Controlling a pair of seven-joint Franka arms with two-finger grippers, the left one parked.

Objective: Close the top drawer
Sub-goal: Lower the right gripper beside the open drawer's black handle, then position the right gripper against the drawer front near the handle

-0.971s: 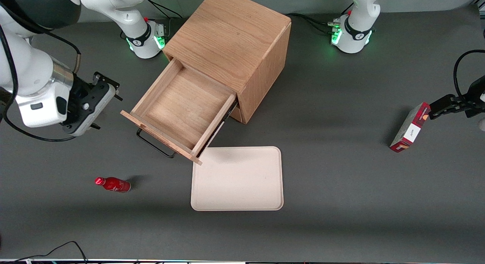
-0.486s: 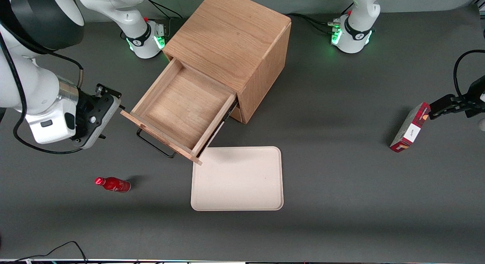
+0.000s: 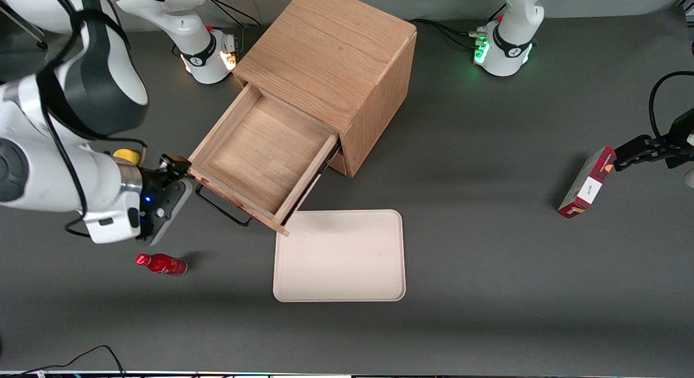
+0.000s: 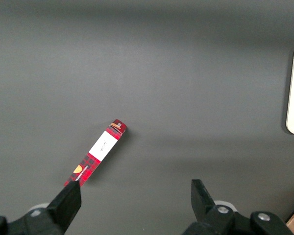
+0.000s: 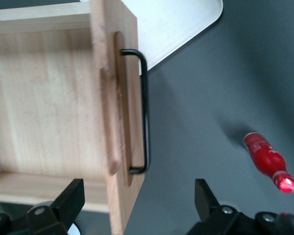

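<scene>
The top drawer (image 3: pixel 260 150) of the oak cabinet (image 3: pixel 331 52) stands pulled far out, and its shallow tray is empty. A black wire handle (image 3: pixel 219 207) runs along its front panel, which faces the front camera at an angle. My gripper (image 3: pixel 176 174) sits at the end of that front panel nearest the working arm. In the right wrist view the gripper (image 5: pixel 137 196) is open wide. The panel's end (image 5: pixel 122 196) lies between the two fingers, touching neither. The handle (image 5: pixel 144 112) shows just past the jaws.
A small red bottle (image 3: pixel 161 264) lies on the table nearer the front camera than my gripper; it also shows as the bottle (image 5: pixel 268 161). A beige tray (image 3: pixel 340 256) lies flat beside the drawer's corner. A red box (image 3: pixel 585 183) stands toward the parked arm's end. A yellow object (image 3: pixel 126 155) peeks out by my wrist.
My arm has swung toward the front camera and in toward the drawer, bringing the gripper from open table up to the end of the drawer's front panel. The drawer has not moved.
</scene>
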